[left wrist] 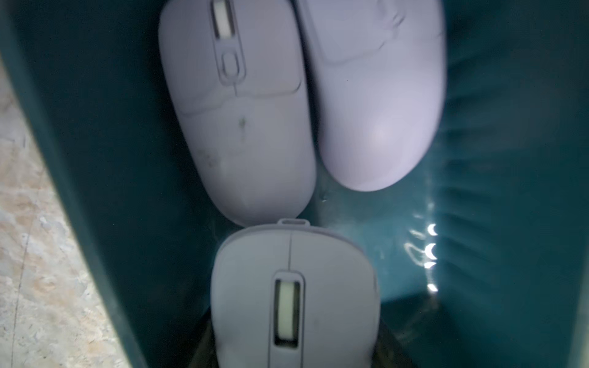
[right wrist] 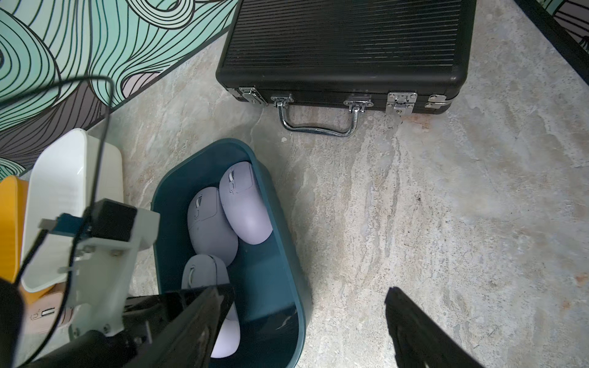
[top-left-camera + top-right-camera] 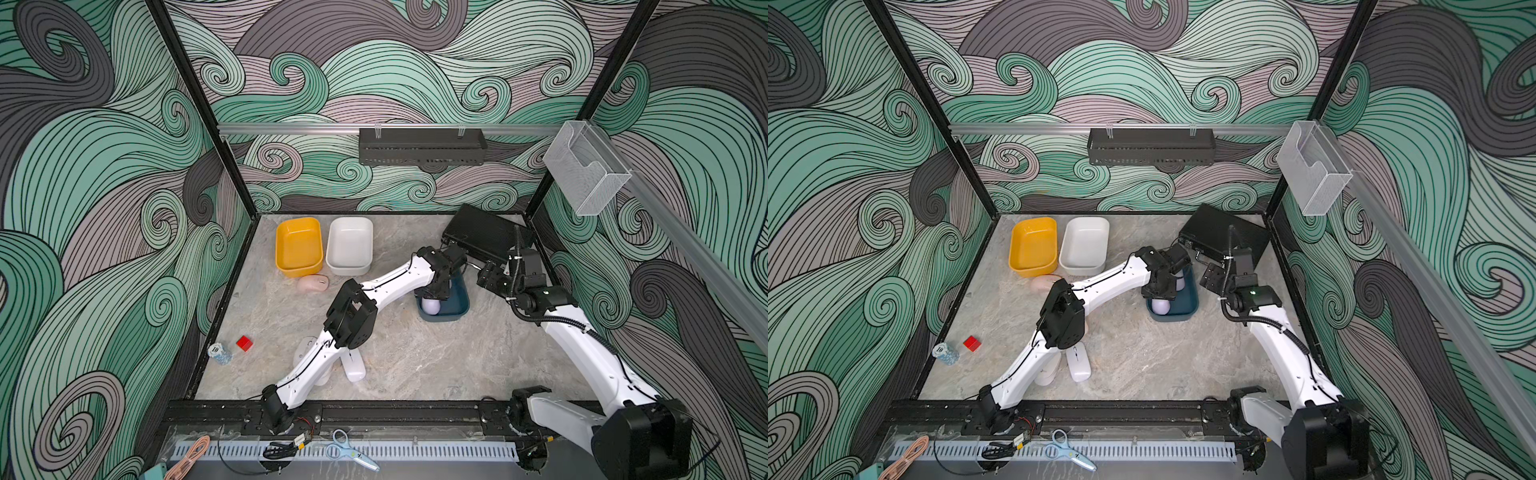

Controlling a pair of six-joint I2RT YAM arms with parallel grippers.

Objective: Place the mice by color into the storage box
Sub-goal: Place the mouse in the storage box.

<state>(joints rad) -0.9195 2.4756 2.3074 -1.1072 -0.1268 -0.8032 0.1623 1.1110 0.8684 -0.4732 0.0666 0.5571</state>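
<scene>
Below, marbled tabletop point(image 3: 436, 361) amid wave-patterned walls point(image 3: 104, 187).

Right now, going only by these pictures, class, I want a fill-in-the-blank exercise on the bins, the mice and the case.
1. The teal bin holds ___ lavender mice.
2. The white bin stands beside the ___ bin.
3. The mouse lying closest to those two bins is ___.
4. The case with the metal handle is ___.
Missing words: three; yellow; pink; black.
</scene>
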